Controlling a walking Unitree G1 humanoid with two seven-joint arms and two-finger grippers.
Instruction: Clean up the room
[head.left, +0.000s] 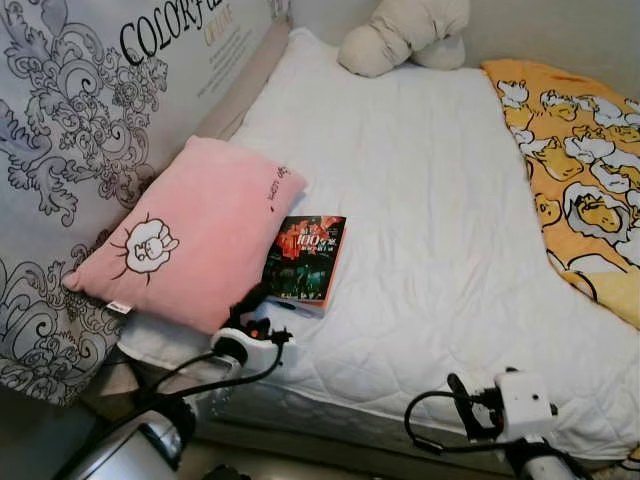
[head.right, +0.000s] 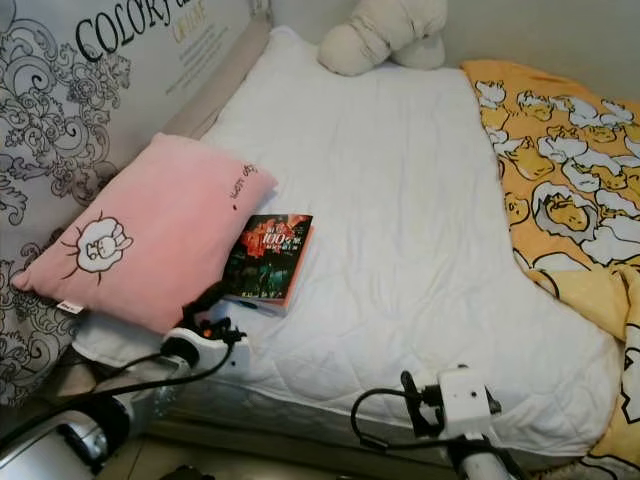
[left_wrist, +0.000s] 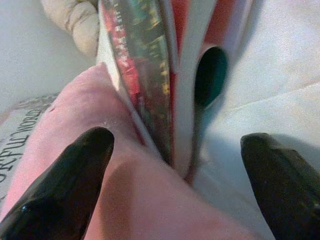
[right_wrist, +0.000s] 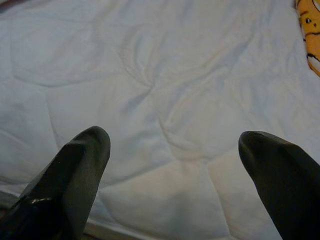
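Note:
A dark book with a red cover design lies flat on the white quilted mattress, its left edge against a pink pillow that bears a cartoon sheep. My left gripper is at the book's near corner. It is open, and in the left wrist view the fingers straddle the book's edge and the pillow's pink corner. My right gripper hovers open over bare mattress near the bed's front edge, with nothing between its fingers.
A yellow duck-print blanket covers the bed's right side. A beige stuffed cushion lies at the far end. A patterned grey-and-white panel stands along the left. The bed's front edge is just before me.

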